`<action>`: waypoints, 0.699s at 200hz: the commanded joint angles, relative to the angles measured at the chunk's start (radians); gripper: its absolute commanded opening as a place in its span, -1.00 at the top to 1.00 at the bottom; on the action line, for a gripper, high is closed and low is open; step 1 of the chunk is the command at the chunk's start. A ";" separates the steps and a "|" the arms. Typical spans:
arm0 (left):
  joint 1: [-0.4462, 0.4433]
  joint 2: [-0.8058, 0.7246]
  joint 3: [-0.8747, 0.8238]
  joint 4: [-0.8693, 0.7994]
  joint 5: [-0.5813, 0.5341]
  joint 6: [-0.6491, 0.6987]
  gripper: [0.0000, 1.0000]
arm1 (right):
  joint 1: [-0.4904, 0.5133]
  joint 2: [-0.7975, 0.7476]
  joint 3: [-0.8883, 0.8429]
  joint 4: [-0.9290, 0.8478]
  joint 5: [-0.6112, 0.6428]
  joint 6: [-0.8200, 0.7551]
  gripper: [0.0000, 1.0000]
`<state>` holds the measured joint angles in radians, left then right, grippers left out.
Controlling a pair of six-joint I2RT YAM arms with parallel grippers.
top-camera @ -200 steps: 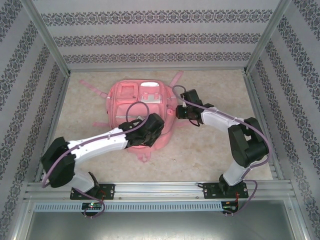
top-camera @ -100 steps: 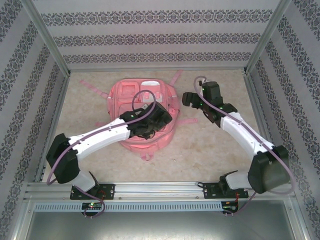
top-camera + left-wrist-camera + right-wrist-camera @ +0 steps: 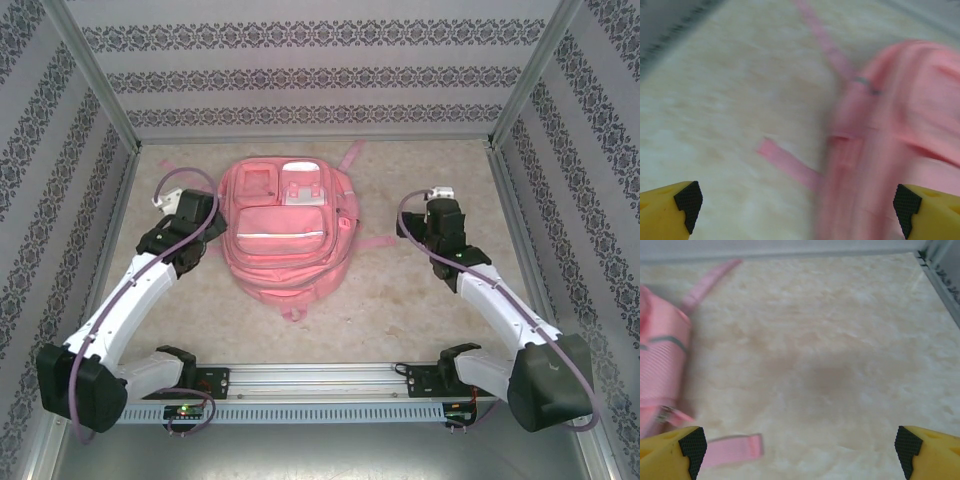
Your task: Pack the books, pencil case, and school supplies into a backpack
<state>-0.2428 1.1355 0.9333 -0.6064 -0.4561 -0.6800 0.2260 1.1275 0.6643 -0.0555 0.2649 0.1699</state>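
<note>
The pink backpack [image 3: 285,235] lies flat in the middle of the table, front pockets up and straps spread out. My left gripper [image 3: 192,212] hovers just left of it, open, nothing between its yellow fingers [image 3: 687,200]. In the left wrist view the backpack [image 3: 900,125] is a blurred pink mass at the right, under the right finger. My right gripper [image 3: 432,222] hangs to the backpack's right, open and empty. The right wrist view has the backpack's side [image 3: 660,365] at the left edge. The books, the pencil case and the school supplies are hidden.
Loose pink straps lie on the beige marbled table: one [image 3: 790,165] ahead of the left gripper, one [image 3: 732,450] by the right gripper's left finger, another [image 3: 710,282] farther off. Patterned walls and a metal frame [image 3: 520,230] box the table in.
Both arms have pulled off the backpack, the left one out to its left, the right one out to its right. Both grippers have opened. The backpack's front now lies uncovered.
</note>
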 commanded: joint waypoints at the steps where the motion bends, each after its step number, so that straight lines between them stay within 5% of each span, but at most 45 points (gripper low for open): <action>1: 0.085 0.034 -0.125 0.233 -0.128 0.264 -0.99 | -0.024 0.021 -0.056 0.142 0.126 -0.083 -0.97; 26: 0.162 0.138 -0.199 0.436 -0.146 0.310 -0.99 | -0.065 0.099 -0.106 0.265 0.141 -0.093 -0.96; 80: 0.207 0.311 -0.397 1.086 0.069 0.541 -0.99 | -0.131 0.265 -0.165 0.599 0.043 -0.097 -0.96; 140: 0.261 0.334 -0.488 1.293 0.308 0.583 -0.99 | -0.205 0.346 -0.258 0.873 -0.136 -0.113 -0.97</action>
<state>0.0055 1.4662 0.4702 0.4915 -0.2855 -0.1631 0.0399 1.4147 0.4423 0.6239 0.2253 0.0711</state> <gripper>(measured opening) 0.994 0.982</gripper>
